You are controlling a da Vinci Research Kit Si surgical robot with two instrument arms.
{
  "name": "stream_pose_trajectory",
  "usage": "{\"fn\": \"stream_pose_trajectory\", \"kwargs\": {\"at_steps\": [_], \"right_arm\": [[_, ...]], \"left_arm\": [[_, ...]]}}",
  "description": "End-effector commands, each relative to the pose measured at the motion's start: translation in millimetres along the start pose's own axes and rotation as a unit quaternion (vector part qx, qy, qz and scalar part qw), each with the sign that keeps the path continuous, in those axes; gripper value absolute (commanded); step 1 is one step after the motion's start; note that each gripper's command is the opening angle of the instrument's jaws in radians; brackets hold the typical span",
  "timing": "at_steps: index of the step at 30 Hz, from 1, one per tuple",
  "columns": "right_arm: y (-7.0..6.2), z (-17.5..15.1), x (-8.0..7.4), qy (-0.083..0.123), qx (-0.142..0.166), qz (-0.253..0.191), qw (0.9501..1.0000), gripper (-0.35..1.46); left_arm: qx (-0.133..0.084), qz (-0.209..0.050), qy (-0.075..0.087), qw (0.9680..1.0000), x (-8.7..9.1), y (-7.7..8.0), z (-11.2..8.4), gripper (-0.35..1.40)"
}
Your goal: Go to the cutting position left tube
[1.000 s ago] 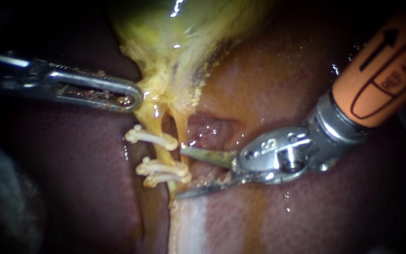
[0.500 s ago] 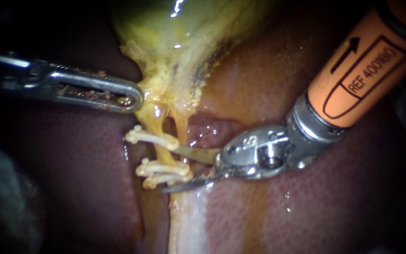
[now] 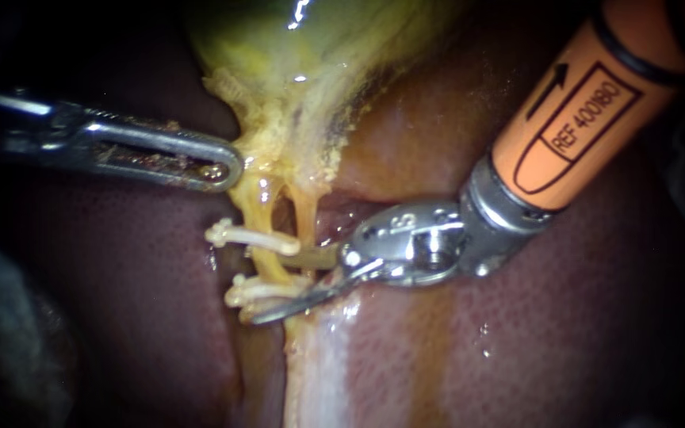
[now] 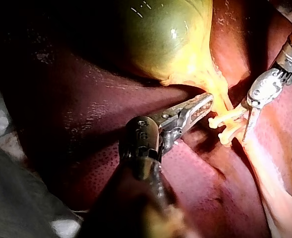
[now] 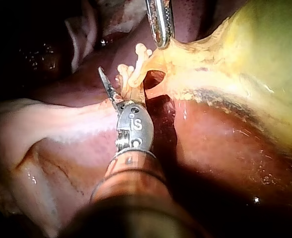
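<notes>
The right instrument (image 3: 265,288) comes in from the right with its blades moderately open, and the left tube (image 3: 266,265) stands between them. The far blade reaches across the right tube (image 3: 304,218) toward the gap under the far clip (image 3: 251,236). The near blade lies on or just beside the two near clips (image 3: 254,290). In my judgement the place is almost right but not yet clean. The cut should fall on the bare piece of tube between the far clip and the near pair, so the near blade needs to come a little farther away from those clips before anything closes. The blades should hold only the left tube. Because the far blade crosses the right tube, it is good to check that this tube is behind the blade and not inside the opening. The tips should pass fully to the left of the tube, without touching the liver (image 3: 160,317) there. The left instrument (image 3: 223,168) has its jaws closed on the yellow neck of the gallbladder (image 3: 311,71) and seems to pull it to the left and far side. This tension makes the tubes straight, so it is better that this instrument does not move. The approach should be slow and small.
</notes>
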Motion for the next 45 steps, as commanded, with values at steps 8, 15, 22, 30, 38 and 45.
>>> {"fn": "stream_pose_trajectory", "kwargs": {"at_steps": [8,15,22,30,38,45], "right_arm": [[0.1,1.3,0.4,0.004,-0.009,0.057,0.9983,1.36],[0.3,2.2,1.4,0.012,-0.024,0.119,0.9925,1.36],[-0.4,2.6,2.5,0.017,-0.026,0.148,0.9885,1.38],[-1.8,1.9,4.5,0.039,-0.013,0.153,0.9874,1.43],[-2.8,1.3,5.8,0.048,-0.006,0.156,0.9865,1.43],[-2.7,1.2,5.7,0.049,-0.006,0.156,0.9865,1.43]], "left_arm": [[0.0,0.0,0.0,1.0,0.0,0.0,0.1,-0.35],[0.001,0.0,0.0,1.0,0.0,0.0,0.2,-0.35],[0.001,0.0,0.0,1.0,0.0,0.0,0.2,-0.35],[0.0,0.0,0.0,1.0,0.0,0.0,0.1,-0.35],[0.0,0.0,0.0,1.0,-0.1,0.0,0.0,-0.35],[0.0,0.0,0.0,1.0,-0.1,0.0,0.0,-0.35]]}}
